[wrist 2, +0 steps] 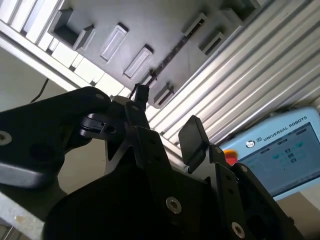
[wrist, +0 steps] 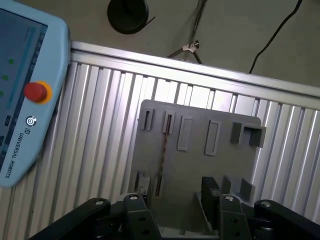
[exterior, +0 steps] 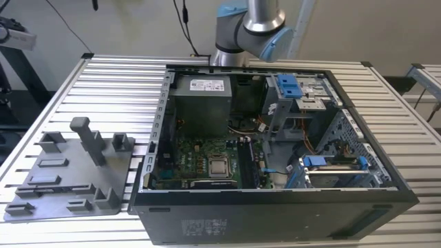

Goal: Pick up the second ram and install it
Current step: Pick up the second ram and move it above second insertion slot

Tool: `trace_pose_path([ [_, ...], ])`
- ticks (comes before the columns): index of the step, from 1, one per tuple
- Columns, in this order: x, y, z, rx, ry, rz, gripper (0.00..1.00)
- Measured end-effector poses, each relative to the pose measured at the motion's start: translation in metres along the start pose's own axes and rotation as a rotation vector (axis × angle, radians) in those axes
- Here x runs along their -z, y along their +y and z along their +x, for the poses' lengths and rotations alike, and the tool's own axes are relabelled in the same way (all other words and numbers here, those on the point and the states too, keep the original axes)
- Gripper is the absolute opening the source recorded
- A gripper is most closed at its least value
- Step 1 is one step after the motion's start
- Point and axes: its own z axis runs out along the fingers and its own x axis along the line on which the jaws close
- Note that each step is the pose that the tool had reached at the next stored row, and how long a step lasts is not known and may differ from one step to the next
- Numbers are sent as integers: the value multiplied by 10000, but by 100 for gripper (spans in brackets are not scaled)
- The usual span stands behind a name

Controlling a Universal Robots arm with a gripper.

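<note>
On the exterior view's left, atop a ribbed aluminium tabletop (exterior: 110,88): a matte gray plastic tray (exterior: 76,173), flat, studded with rectangular blocks and one tall post. Set on edge in a tray slot, the second ram (wrist: 163,150) (wrist 2: 175,48): thin, dark, straight, a narrow line in both wrist views. Apart from the gripper (wrist: 172,212), out beyond its black fingers (wrist: 210,192), untouched. Gripper part open, gripping nothing. Toward the exterior view's right: an open black computer case (exterior: 276,206), boxy sheet metal, with a green motherboard (exterior: 200,150) inside.
</note>
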Motion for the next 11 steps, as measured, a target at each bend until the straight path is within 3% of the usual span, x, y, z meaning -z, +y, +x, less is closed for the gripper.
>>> trace_pose_path([
  [6,-102,7,-5,-154,-17,11,53],
  [11,-175,9,-8,-159,-77,53,53],
])
